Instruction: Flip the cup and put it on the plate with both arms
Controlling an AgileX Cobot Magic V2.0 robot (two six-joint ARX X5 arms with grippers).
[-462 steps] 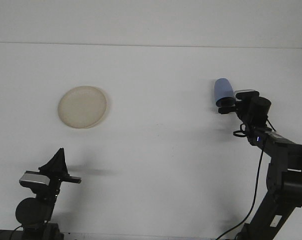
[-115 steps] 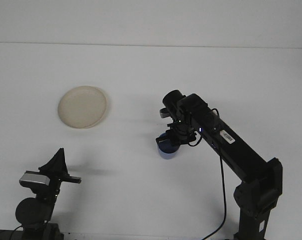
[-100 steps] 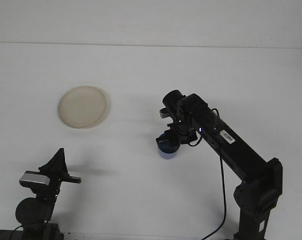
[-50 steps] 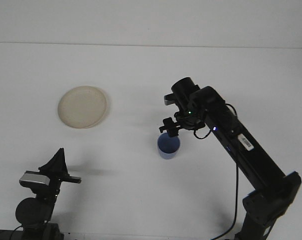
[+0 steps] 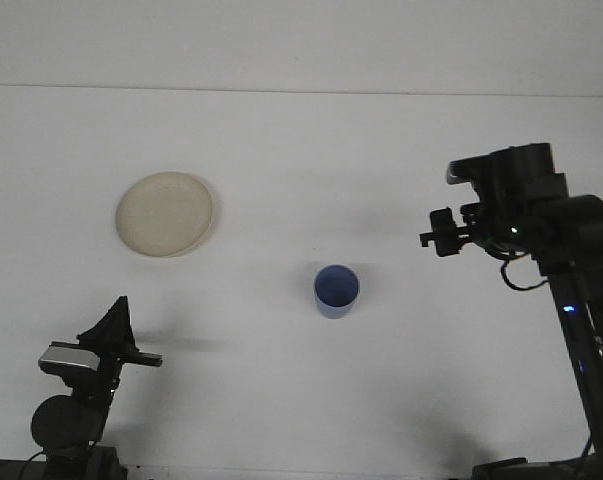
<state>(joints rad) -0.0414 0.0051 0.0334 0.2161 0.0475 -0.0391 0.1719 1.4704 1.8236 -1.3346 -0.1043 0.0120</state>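
Small blue plastic cup (image 5: pixel 336 291) stands upright on the white counter (image 5: pixel 301 380), mouth up, down-left of my right claw (image 5: pixel 439 240), which hangs empty and apart; spread unclear. Left claw (image 5: pixel 116 322) low, state unclear. Round cream plate (image 5: pixel 165 213) above it. Next: left claw pinches cup wall squarely, carries it level.

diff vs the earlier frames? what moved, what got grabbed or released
The right gripper carried the blue cup from the far right to the table's middle, set it upright, opening up, let go and pulled back right. The plate and left gripper stayed put.
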